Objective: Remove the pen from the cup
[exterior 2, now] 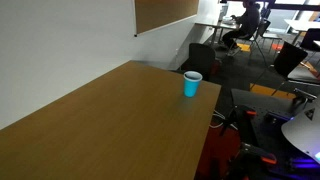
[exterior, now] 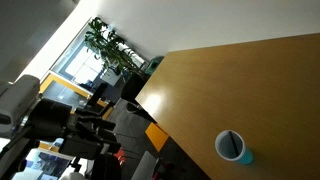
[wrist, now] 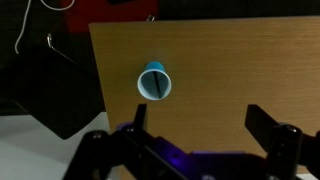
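Observation:
The light-blue cup (exterior: 233, 147) stands on the wooden table (exterior: 250, 90) near a corner, also in an exterior view (exterior 2: 191, 83). In the wrist view the cup (wrist: 155, 82) is seen from above, with the thin dark pen (wrist: 155, 84) leaning inside it. My gripper (wrist: 203, 118) is open and empty, fingers wide apart, hovering above the table a little to one side of the cup. The arm (exterior: 60, 125) shows at the lower left of an exterior view, off the table.
The table edge (wrist: 95, 80) runs close beside the cup. Beyond it lie dark floor, black office chairs (exterior 2: 205, 55) and a yellow object (exterior: 156, 136). Potted plants (exterior: 110, 45) stand by the window. A white wall (exterior 2: 60, 45) borders the table.

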Controlling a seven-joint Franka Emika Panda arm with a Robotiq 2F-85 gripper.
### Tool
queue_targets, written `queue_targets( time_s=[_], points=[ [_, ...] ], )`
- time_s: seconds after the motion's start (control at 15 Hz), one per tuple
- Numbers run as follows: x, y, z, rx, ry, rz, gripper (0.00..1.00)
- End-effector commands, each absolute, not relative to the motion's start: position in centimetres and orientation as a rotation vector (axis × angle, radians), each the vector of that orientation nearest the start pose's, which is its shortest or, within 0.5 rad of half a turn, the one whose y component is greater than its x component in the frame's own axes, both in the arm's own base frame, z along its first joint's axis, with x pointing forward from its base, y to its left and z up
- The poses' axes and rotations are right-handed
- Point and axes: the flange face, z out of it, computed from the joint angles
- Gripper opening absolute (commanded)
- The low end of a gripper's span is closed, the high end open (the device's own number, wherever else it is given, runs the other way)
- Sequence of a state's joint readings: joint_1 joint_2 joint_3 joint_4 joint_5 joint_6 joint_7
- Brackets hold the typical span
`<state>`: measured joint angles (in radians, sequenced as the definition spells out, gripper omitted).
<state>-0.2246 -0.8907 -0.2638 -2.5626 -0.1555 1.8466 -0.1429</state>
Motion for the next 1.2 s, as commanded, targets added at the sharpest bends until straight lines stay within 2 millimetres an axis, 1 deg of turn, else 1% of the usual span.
queue_targets(
  time_s=[0.0,0.4,0.73,1.0,1.13],
  points=[
    [26.1,-16.8,53.9,-3.102,0.367,-0.26,1.0],
    [26.1,-16.8,53.9,-3.102,0.367,-0.26,1.0],
    [27.1,-17.3,53.0,-3.149,0.284,-0.36,1.0],
    [28.1,-18.0,51.0,-3.177,0.202,-0.46,1.0],
    [28.2,-18.6,49.5,-3.183,0.129,-0.501,1.0]
  ],
)
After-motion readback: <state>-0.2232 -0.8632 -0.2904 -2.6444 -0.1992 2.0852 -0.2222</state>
